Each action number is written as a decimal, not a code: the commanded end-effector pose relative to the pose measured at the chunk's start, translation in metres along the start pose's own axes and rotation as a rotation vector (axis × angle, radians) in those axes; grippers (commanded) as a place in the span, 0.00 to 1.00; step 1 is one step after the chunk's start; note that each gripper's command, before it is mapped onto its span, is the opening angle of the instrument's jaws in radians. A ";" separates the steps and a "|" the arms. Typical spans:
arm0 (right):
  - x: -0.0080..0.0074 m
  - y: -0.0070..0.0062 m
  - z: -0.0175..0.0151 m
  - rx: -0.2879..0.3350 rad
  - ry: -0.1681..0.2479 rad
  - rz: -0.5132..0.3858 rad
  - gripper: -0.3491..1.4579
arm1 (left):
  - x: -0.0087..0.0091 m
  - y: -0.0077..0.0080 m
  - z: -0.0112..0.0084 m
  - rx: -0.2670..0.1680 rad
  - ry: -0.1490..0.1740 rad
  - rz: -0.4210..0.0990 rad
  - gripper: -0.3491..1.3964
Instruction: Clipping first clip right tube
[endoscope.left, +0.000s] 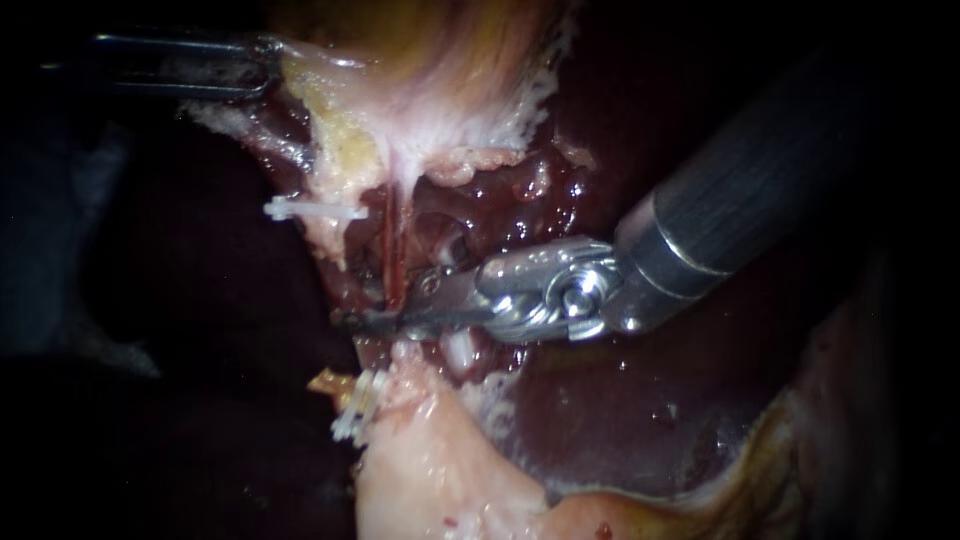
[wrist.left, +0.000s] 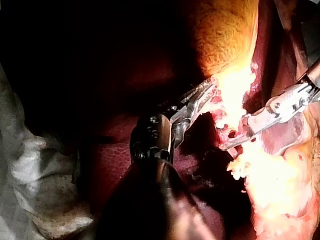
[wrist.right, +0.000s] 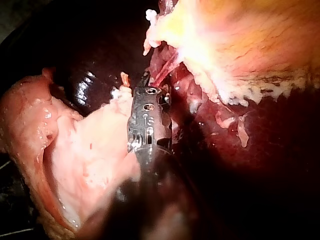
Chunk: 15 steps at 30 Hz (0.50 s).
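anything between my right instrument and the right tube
Nothing visible stands in the way. In the endoscope view the right instrument has its tip at the red right tube, with no tissue or clip between them. The white clip sits off to the side, away from the tip.

Surgical bench: wet liver (endoscope.left: 620, 420), white clip (endoscope.left: 312, 211)
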 end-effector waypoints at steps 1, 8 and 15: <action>0.0000 0.0000 0.0000 -0.001 0.000 0.000 0.16 | 0.0000 0.0000 0.0000 -0.001 0.000 0.000 0.00; 0.0000 0.0000 -0.0001 0.000 0.000 0.000 0.28 | 0.0000 -0.0001 0.0000 -0.001 0.000 0.000 0.00; -0.0001 0.0002 -0.0001 0.003 0.035 0.003 0.44 | 0.0000 -0.0001 -0.0001 -0.001 -0.001 0.000 0.00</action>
